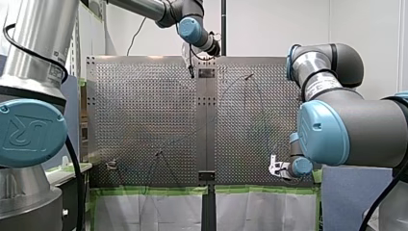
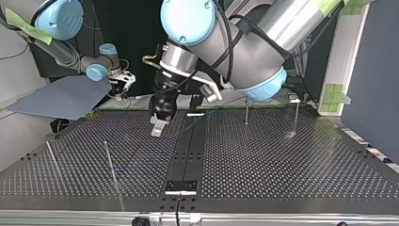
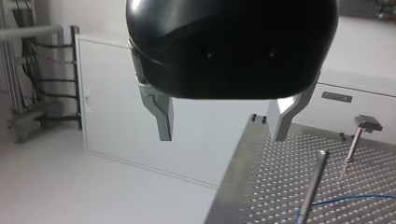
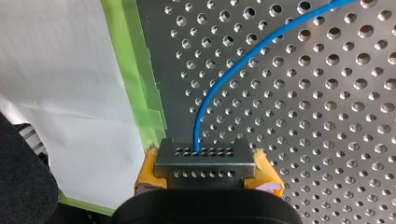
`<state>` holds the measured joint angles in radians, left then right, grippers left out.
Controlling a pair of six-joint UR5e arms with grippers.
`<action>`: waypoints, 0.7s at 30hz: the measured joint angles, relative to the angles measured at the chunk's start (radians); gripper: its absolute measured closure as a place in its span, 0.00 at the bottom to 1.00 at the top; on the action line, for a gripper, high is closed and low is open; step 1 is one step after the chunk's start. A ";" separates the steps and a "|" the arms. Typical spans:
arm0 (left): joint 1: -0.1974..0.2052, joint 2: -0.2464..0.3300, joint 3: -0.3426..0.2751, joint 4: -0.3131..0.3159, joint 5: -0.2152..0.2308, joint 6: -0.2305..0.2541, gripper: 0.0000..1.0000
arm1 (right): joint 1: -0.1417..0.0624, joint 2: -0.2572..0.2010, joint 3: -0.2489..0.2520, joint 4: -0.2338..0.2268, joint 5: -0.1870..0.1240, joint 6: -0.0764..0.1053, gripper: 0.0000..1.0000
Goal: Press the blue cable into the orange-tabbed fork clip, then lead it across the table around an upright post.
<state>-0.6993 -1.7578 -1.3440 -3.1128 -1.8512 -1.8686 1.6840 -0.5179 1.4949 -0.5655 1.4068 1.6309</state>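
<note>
The blue cable (image 4: 243, 60) curves over the perforated table and ends between the yellow pads of my right gripper (image 4: 205, 161), which is shut on it. That gripper (image 1: 273, 166) sits low at the table's near right corner in the front view. My left gripper (image 3: 224, 135) is open with bare metal fingers and nothing between them. It hangs above the table's far edge (image 1: 191, 72), near the middle seam. A small clip (image 1: 111, 165) stands at the front view's near left corner; its tab colour is too small to tell. More of the blue cable (image 3: 355, 199) passes a thin upright post (image 3: 313, 186).
Several thin upright posts stand on the table, among them four (image 2: 110, 165) (image 2: 246, 110) in the top view. A post with a flat grey head (image 3: 367, 123) stands ahead of my left gripper. Green tape (image 4: 140, 93) lines the table's edge beside my right gripper.
</note>
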 joint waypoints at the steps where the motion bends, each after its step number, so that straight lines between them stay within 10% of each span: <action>1: 0.001 0.010 -0.010 0.010 -0.002 0.009 0.00 | 0.000 0.000 0.000 0.001 0.000 0.000 1.00; 21: 0.002 0.204 -0.204 0.204 -0.008 0.047 0.00 | 0.005 0.000 0.000 0.005 0.001 0.000 1.00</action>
<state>-0.6971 -1.5540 -1.5479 -2.9086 -1.8597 -1.8211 1.6886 -0.5179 1.4949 -0.5601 1.4080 1.6309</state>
